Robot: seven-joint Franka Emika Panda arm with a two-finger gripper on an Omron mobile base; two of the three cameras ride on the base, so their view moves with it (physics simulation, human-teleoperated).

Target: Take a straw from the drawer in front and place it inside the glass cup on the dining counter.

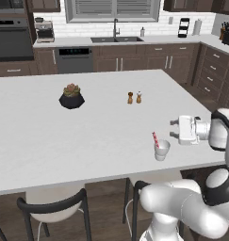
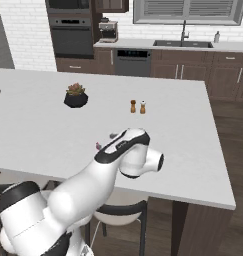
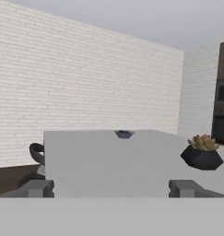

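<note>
Already the straw point(image 1: 155, 140) leans inside the glass cup point(image 1: 161, 150), the claw point(image 1: 173, 128) spread empty beside it.

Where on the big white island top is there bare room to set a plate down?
The large white island counter is mostly bare: the wide stretch left of the black-potted succulent, and the front strip below it. It is busier near the two small brown shakers and the small translucent cup holding the red-striped straw, beside the end effector.

Open counter point(image 1: 64, 141): wide bare stretch lay left of cup point(image 1: 161, 149).
Obstacles: plant pot point(image 1: 71, 96) and shakers point(image 1: 134, 97) stood well beyond cup.
Gripper point(image 1: 173, 129): hung just right of cup.
</note>
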